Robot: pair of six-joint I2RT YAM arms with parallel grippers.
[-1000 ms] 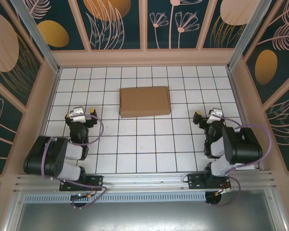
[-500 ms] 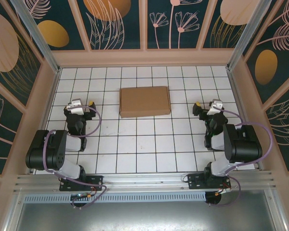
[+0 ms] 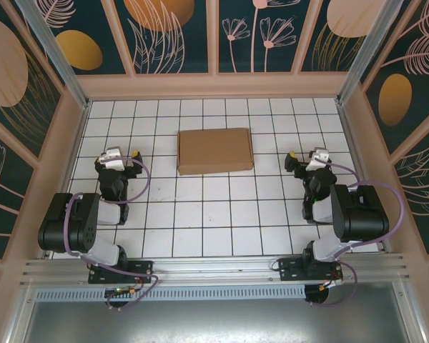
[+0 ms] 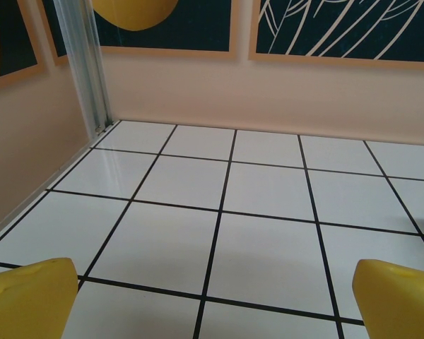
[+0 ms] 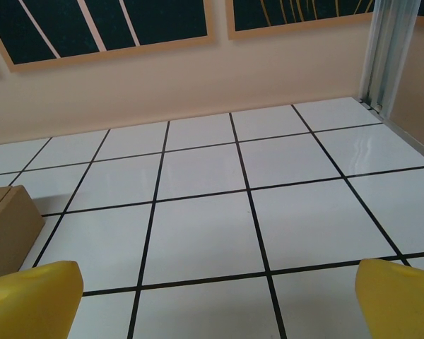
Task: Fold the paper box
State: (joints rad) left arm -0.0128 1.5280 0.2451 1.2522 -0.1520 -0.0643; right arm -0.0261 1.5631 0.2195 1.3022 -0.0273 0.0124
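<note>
Paper box: I see the flat, rectangular, brown corrugated-cardboard paper box point(image 3: 214, 151) lying toward 12 o'clock of table centre, touched by neither arm. Its near corner edges into my right wrist view at 8 o'clock point(image 5: 7, 226).
Left gripper: the left gripper point(image 4: 212, 304) has its yellow fingertips point(image 4: 28, 300) spread wide with only tile between them. It sits at about 9 o'clock from the box, well apart.
Right gripper: the right gripper point(image 5: 215, 300) is equally wide and holds nothing. It sits at about 4 o'clock from the box, nearer than the left.
Fold state: from above it looks like a closed slab, but I cannot tell whether any flap is tucked.
Risk, sliding: the glossy tiles likely give little grip, so a one-sided push could skate the box toward the 12 o'clock wall instead of bending a crease.
Risk, pickup: the box lies flat, so a fingertip going for an edge may scrape tile or dent the board.
Risk, spring-back: corrugated flaps tend to reopen unless one arm pins while the other folds.
Risk, arms: both arms would converge on one small target, so I would watch for the wrists crowding each other.
Surface: white tiled table point(image 3: 200, 214) with black grid lines, shiny.
Room: peach walls with dark teal botanical panels point(image 3: 179, 28), an aluminium post point(image 4: 92, 70) at the far left corner, and an aluminium rail point(image 3: 214, 268) at 6 o'clock.
</note>
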